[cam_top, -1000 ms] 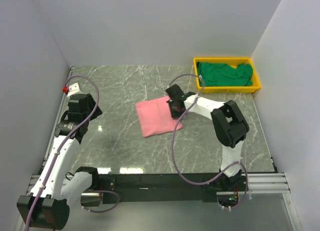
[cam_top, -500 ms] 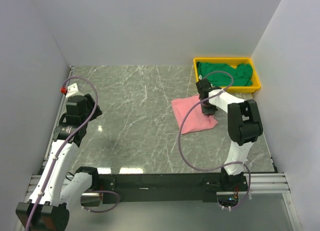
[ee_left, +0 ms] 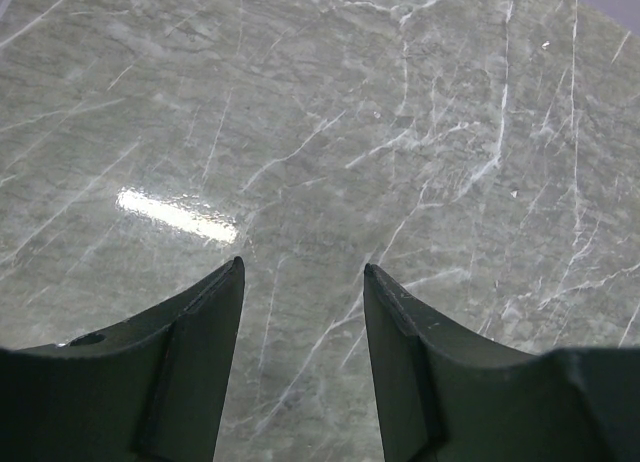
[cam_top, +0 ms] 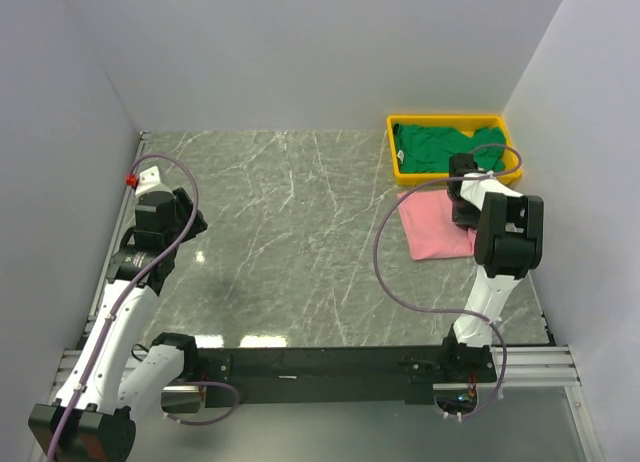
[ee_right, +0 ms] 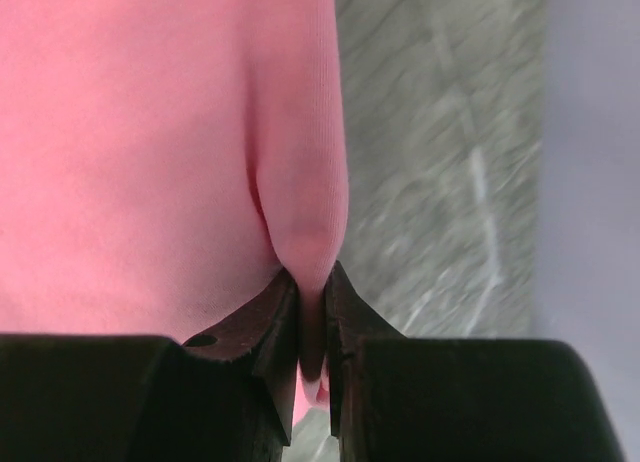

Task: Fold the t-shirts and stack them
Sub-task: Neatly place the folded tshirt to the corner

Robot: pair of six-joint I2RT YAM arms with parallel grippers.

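R hand (ee_right: 312, 282): jaws pressed together on a raised fold at the edge of the pink t-shirt (ee_right: 140, 132), pinching it. Rest of shirt lies flat on the counter (cam_top: 280, 222), spreading to the hand's left, at the right side near the yellow tray (cam_top: 447, 119). Green t-shirt (cam_top: 440, 147) bunched inside tray. L hand (ee_left: 302, 267): spread, counter showing betw. the jaws, far left, well apart from both shirts.
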